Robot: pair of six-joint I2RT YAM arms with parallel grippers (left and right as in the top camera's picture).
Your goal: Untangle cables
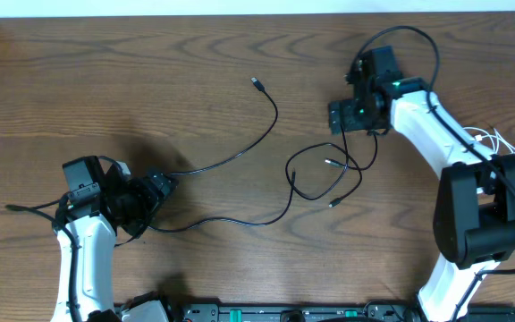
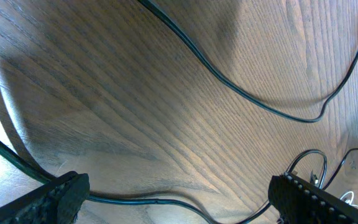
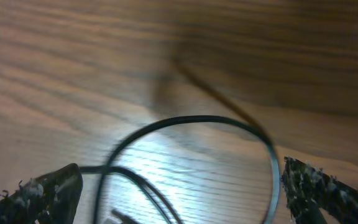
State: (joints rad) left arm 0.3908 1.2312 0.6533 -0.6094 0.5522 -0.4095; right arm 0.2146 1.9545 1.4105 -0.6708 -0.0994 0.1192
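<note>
Left hand (image 1: 159,189), at the counter's (image 1: 105,72) near left, is spread and pinches nothing; 1 black cable (image 1: 231,223) crosses beneath it. Looped black cables (image 3: 197,118) lie mid-counter. Right hand (image 1: 345,116), spread and pinching nothing, stands over their far edge.

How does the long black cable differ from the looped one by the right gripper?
The long black cable lies in one open sweep; the looped black cable crosses over itself. The long cable's plug end sits alone on the table; the looped cable's plug ends lie in among its loops, beside the right gripper. Both are thin and black.
</note>
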